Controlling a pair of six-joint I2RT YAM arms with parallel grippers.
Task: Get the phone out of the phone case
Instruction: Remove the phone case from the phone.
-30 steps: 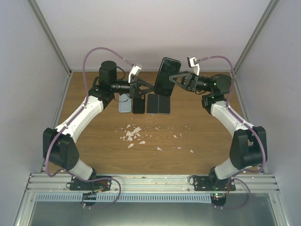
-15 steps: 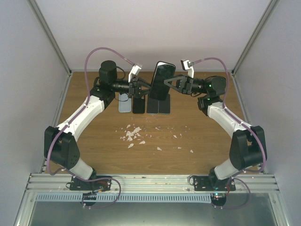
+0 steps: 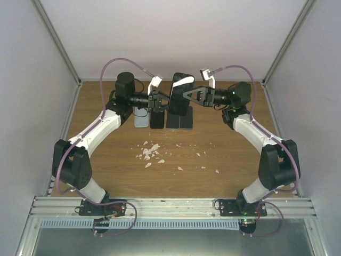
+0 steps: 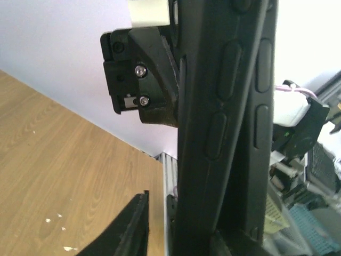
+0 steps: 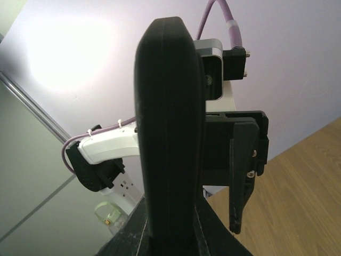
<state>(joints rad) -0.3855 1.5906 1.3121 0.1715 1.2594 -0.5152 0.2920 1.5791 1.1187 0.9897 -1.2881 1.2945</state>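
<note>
The phone in its black case (image 3: 179, 92) is held upright in the air above the back of the table. My right gripper (image 3: 186, 96) is shut on it from the right; in the right wrist view the case (image 5: 169, 122) stands edge-on between the fingers (image 5: 133, 237). My left gripper (image 3: 165, 101) is open at the phone's left side. In the left wrist view the case edge with its side buttons (image 4: 221, 133) fills the middle, and one finger (image 4: 133, 229) stands apart from it; the other finger is hidden. The left gripper's finger (image 5: 237, 202) also shows beside the phone, not touching.
A row of phones and cases lies flat on the wooden table under the held phone: a light one (image 3: 141, 118) and dark ones (image 3: 157, 120) (image 3: 180, 119). White scraps (image 3: 151, 152) lie mid-table. Purple walls and metal posts enclose the table.
The right gripper has carried the phone to the left and turned it more upright. The phone has come up to the left gripper, so it now sits between both grippers.
</note>
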